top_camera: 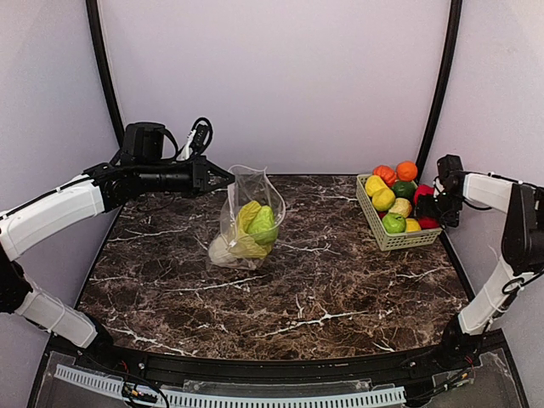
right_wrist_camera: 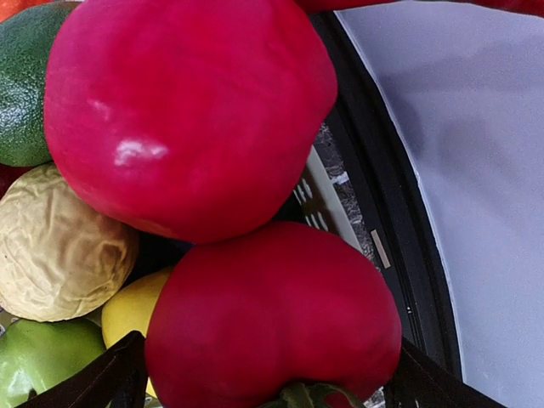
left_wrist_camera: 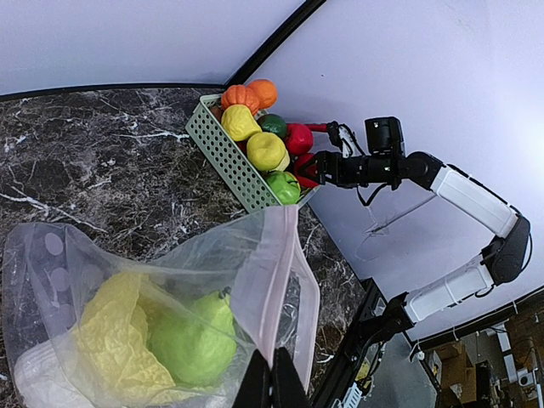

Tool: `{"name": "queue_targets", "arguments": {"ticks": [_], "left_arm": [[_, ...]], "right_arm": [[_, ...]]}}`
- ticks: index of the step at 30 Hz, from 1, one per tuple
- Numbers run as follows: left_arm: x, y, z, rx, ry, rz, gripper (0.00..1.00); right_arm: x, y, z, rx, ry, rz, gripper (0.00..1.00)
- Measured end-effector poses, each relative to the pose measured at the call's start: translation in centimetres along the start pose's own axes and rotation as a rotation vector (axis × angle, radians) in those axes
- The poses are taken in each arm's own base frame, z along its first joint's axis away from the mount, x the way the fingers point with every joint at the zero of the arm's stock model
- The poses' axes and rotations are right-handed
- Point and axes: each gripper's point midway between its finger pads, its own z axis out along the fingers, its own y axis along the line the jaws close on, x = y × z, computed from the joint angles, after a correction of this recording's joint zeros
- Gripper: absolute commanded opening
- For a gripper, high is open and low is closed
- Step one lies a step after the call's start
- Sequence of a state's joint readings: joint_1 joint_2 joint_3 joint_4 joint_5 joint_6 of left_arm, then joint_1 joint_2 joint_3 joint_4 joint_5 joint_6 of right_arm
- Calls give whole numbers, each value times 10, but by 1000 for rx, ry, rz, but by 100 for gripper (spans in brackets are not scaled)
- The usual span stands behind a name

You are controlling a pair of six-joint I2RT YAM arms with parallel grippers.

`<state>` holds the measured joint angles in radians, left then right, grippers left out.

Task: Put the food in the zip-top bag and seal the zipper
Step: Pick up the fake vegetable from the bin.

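Note:
The zip-top bag (top_camera: 246,223) stands upright at mid-table with its mouth up. Inside it lie a yellow leafy cabbage (left_wrist_camera: 110,331) and a green pear (left_wrist_camera: 191,340). My left gripper (left_wrist_camera: 272,378) is shut on the bag's mouth edge, at the pink zipper (left_wrist_camera: 270,272), and holds that side up; from above the left gripper (top_camera: 225,179) sits at the bag's top left. My right gripper (right_wrist_camera: 272,374) reaches into the right end of the pale green basket (top_camera: 374,223). It is open, its dark fingers (right_wrist_camera: 119,378) on either side of a red fruit (right_wrist_camera: 272,314).
The basket (left_wrist_camera: 225,157) at the table's right edge holds more food: a second red fruit (right_wrist_camera: 187,110), a tan cabbage (right_wrist_camera: 59,246), a lemon (left_wrist_camera: 265,151), a green apple (top_camera: 393,223) and orange pieces (top_camera: 406,170). The black table frame (right_wrist_camera: 399,212) runs right beside it.

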<state>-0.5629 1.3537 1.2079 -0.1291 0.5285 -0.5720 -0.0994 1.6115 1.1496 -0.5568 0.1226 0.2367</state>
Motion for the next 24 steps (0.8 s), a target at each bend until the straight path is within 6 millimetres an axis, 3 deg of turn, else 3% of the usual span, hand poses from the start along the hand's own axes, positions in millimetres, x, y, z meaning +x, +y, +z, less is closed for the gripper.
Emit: {"name": "queue_targets", "arguments": {"ticks": [8, 24], "left_arm": [[0, 0, 0, 0, 0, 0, 1], [0, 0, 0, 1, 0, 0, 1]], "right_arm": [[-3, 1, 2, 0, -4, -11, 81], [-4, 2, -3, -8, -7, -12, 77]]}}
